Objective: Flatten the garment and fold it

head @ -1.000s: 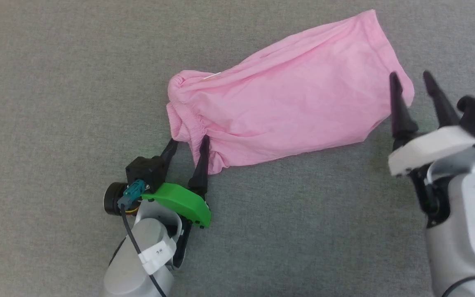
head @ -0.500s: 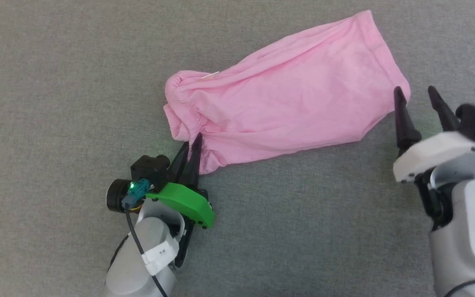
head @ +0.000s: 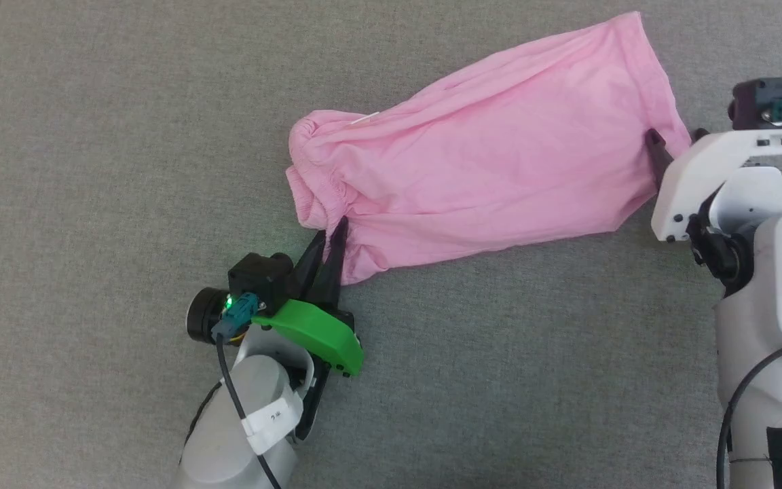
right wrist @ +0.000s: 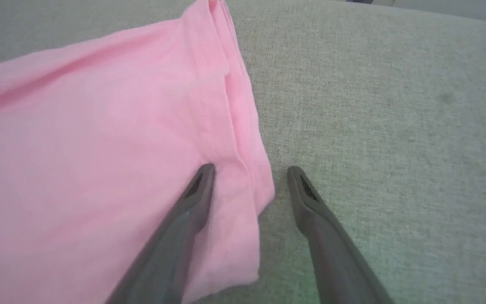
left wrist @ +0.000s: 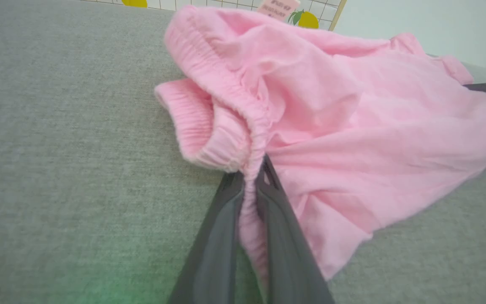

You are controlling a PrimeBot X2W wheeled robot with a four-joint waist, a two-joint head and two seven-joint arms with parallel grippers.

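Now: left hand (head: 332,229) sits low at the near-left end of the garment (head: 499,149), fingers pressed together w/ a fold of the waistband (left wrist: 217,93) pinched between them. In the left wrist view the gathered elastic runs down betw. the two dark fingers (left wrist: 220,236). Left forearm (head: 241,435) comes up from the bottom edge, pale grey, smooth, angled up-right. Green cover (head: 313,333) at the wrist is a curved plastic shell.

Right hand (head: 676,136) is at the far-right end, fingers apart, straddling the hem (right wrist: 226,84) corner. One finger (right wrist: 184,219) lies over the cloth, the other over bare table (right wrist: 395,105). It is not clamped on anything. Can't tell if the tips touch down. Right forearm (head: 771,305) enters from lower right, wrist bent under an angular white cover (head: 696,170).

Garment lies on the table, slanting from centre-left to upper right, mostly spread out.
- Cloth: thin, light pink, matte, w/ long soft creases along its length.
- Waistband end: bunched, ribbed, rolled over on itself.
- Small white label (head: 365,119) at the upper edge nr the waistband.
- Hem end: straight edge, turned over, stitch line visible.

Table cover: grey, woven, felt-like, flat.
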